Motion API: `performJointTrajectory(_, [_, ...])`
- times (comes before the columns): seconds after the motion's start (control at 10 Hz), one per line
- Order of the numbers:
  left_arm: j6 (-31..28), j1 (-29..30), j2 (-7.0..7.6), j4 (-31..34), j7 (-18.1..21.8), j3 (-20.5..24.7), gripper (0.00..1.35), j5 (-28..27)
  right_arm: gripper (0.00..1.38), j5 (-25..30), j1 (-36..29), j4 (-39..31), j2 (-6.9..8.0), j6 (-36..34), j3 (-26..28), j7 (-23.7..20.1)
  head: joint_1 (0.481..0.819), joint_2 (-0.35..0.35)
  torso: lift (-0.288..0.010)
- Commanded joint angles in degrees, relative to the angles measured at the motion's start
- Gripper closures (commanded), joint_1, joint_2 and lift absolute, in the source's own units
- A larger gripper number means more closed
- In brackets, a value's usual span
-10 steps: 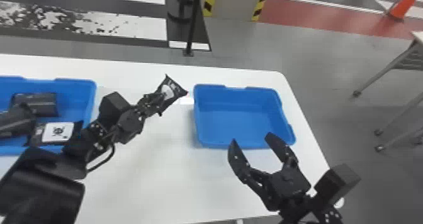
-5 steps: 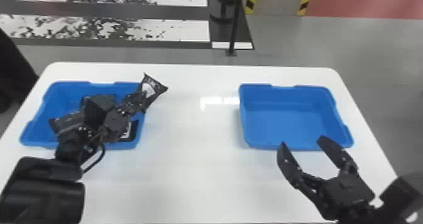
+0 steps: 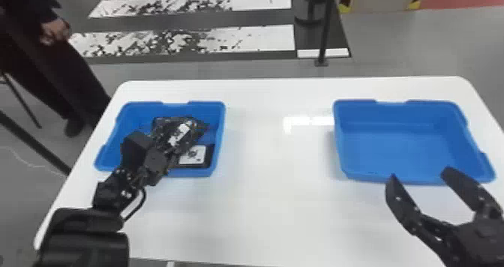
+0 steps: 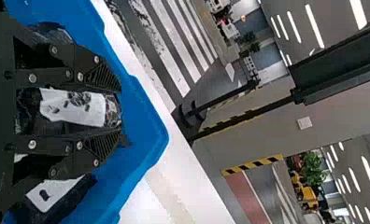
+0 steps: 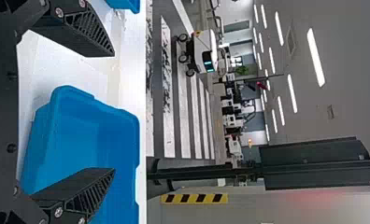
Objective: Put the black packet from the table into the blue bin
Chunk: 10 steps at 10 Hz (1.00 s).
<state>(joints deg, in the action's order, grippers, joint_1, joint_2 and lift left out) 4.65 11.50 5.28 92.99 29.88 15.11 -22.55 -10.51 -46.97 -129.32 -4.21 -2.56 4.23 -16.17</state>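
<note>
Probable placing step: black packet [image 4: 73, 106] being let go by opening left gripper [image 4: 120, 112] over left-hand blue bin [image 3: 206, 104], apart from open right gripper [image 3: 419, 174]; next, presumably, withdrawal of left gripper.

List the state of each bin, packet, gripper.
Left blue plastic bin: upright, loaded
Right blue plastic bin: upright, open-topped
Black packet with white label: being released, at left bin
Other black packets: lying in left bin
Left black gripper: opening around labelled packet
Right black gripper: open
</note>
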Motion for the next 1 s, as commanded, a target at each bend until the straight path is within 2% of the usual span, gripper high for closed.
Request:
performJointTrajectory(0.0, [0.4, 2.8, -0.62, 4.1, 0.0, 1.7, 0.08, 0.6, 0.14, 0.0, 0.0, -0.1, -0.01, -0.1, 0.0, 0.0, 0.695, 0.130, -0.110])
performJointTrajectory(0.1, [1.5, 5.1, -1.41, 6.6, 0.0, 3.1, 0.17, 2.1, 0.14, 0.0, 0.0, -0.1, -0.01, -0.1, 0.0, 0.0, 0.695, 0.140, -0.110])
performJointTrajectory(0.2, [3.2, 8.3, -2.64, 9.9, -0.1, 5.2, 0.19, 3.9, 0.14, 0.1, -0.1, -0.1, 0.08, -0.1, 0.0, 0.0, 0.695, 0.151, -0.110])
performJointTrajectory(0.3, [6.3, 13.1, -5.10, 14.2, -0.8, 8.5, 0.20, 5.5, 0.14, 0.2, -0.1, -0.3, -0.01, -0.1, 0.0, 0.0, 0.695, 0.158, -0.110])
performJointTrajectory(0.5, [11.8, 22.5, -5.42, 22.3, -3.3, 14.3, 0.20, 10.0, 0.14, 0.2, -0.4, -0.5, -0.01, -0.1, 0.1, 0.0, 0.695, 0.215, -0.110])
performJointTrajectory(0.7, [15.0, 29.7, -5.42, 27.0, -8.4, 13.9, 0.20, 15.8, 0.14, 0.3, -0.4, -0.7, -0.01, -0.2, 0.1, 0.0, 0.695, 0.285, -0.110])
performJointTrajectory(0.9, [18.7, 34.5, -5.42, 27.9, -12.0, 11.2, 0.20, 22.2, 0.14, 0.5, -0.6, -0.7, 0.08, -0.2, 0.1, 0.0, 0.695, 0.293, -0.110])
